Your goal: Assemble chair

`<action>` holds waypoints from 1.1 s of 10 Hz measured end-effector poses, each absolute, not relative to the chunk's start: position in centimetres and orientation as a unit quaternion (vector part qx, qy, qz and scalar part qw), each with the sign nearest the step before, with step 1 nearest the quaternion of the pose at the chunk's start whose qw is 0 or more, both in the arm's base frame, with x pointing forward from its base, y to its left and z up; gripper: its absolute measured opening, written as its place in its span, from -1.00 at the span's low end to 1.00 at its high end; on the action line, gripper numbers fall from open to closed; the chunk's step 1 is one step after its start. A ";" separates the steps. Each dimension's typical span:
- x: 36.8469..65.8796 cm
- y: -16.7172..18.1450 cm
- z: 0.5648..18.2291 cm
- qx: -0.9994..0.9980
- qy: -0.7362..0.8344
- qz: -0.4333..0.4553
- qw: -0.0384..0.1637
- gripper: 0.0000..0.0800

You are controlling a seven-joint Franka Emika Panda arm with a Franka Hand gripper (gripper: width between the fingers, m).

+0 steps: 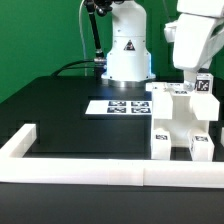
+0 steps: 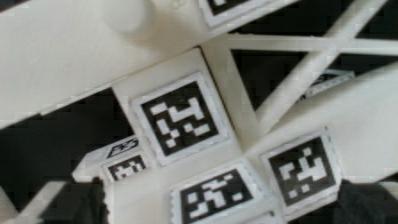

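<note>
The chair (image 1: 178, 122) is a chunky white assembly of panels and blocky legs with small black-and-white tags, standing at the exterior view's right on the black table. My gripper (image 1: 190, 80) hangs directly over its top rear part, close above it, and appears open with nothing between its fingers. The wrist view is filled from very near by white chair parts (image 2: 107, 50) and several square tags (image 2: 180, 116). Crossing white bars (image 2: 302, 60) show against a dark gap. My own fingers show at the bottom left and right there.
The marker board (image 1: 118, 106) lies flat on the table in front of the arm's white base (image 1: 128, 55). A long low white border rail (image 1: 90, 172) runs along the front edge and turns back at the exterior view's left (image 1: 18, 140).
</note>
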State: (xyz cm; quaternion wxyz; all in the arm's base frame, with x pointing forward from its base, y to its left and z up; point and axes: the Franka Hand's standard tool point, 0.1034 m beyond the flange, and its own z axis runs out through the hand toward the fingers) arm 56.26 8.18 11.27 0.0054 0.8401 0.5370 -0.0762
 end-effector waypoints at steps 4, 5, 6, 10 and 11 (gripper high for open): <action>56.3 8.9 11.3 0.789 0.609 -0.081 0.011 0.62; 56.2 8.9 11.3 0.792 0.605 -0.081 0.011 0.62; 56.2 8.8 11.3 0.793 0.604 -0.081 0.011 0.31; 56.3 8.6 11.3 0.803 0.590 -0.081 0.012 -0.28; 56.3 8.6 11.3 0.805 0.587 -0.081 0.013 -0.28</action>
